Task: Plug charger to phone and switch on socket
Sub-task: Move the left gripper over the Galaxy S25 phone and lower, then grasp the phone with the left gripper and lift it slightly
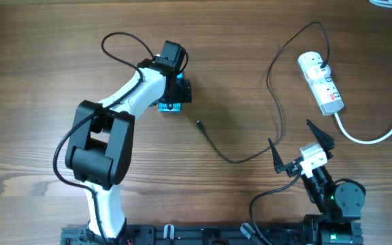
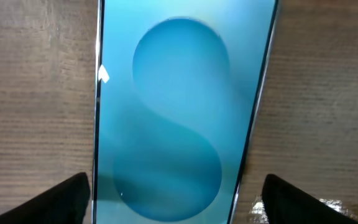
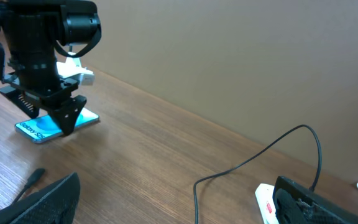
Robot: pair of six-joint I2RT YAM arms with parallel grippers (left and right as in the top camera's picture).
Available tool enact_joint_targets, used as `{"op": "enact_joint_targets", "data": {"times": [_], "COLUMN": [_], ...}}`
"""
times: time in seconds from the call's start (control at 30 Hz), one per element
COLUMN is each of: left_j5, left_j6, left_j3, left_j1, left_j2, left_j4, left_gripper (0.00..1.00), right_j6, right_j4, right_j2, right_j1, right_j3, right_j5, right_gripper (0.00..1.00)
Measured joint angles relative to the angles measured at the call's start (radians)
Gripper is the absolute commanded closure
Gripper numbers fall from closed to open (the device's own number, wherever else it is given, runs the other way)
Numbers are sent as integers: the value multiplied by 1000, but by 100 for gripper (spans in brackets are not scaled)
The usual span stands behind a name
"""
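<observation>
Phone (image 1: 169,107), a small rectangular smartphone with a bright teal-green screen, lay flat on the brown wooden table (image 1: 46,54), left of centre in the overhead frame and mostly hidden under the left gripper (image 2: 182,198). In the left wrist view its black fingers stood spread, one at each lower corner, straddling the phone without clamping it. The right gripper (image 1: 289,133) hung at the lower right of the overhead frame, its fingers wide apart and holding nothing.

The charger (image 1: 237,160), a long thin black cable, curved across the middle of the overhead frame. Its small connector (image 1: 200,124) rested on the wood just to the lower right of the phone, clearly apart from it. The cable's far end ran up to the white oblong power strip (image 1: 322,82) at the upper right, where a thick white cord (image 1: 373,139) trailed off.

We judged that plugging in had not yet begun. The next move called for one arm to close on the cable just behind the connector, line it up with the phone's lettered end and push it in while the phone was kept from sliding. The red switches we took to be the last step.
</observation>
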Motion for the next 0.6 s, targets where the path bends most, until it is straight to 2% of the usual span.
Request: {"op": "enact_joint_targets", "data": {"times": [0.03, 0.13, 0.2, 0.27, 0.33, 0.5, 0.6], "left_j5": [-3, -24, -27, -27, -34, -55, -57], "left_j6": [0, 2, 5, 4, 4, 8, 7], "left_j3": [0, 0, 0, 0, -10, -34, -36], "left_j1": [0, 0, 0, 0, 0, -3, -3], "left_j2": [0, 0, 0, 0, 0, -4, -4], "left_j4": [13, 60, 61, 60, 65, 131, 138], "left_gripper": [10, 23, 25, 24, 16, 17, 11], "right_j6": [0, 0, 0, 0, 0, 0, 0], "right_j4": [0, 0, 0, 0, 0, 0, 0], "right_j2": [0, 0, 0, 0, 0, 0, 0], "right_j1": [0, 0, 0, 0, 0, 0, 0], "right_j3": [0, 0, 0, 0, 0, 0, 0], "right_j5": [0, 0, 0, 0, 0, 0, 0], "right_gripper": [0, 0, 0, 0, 0, 0, 0]}}
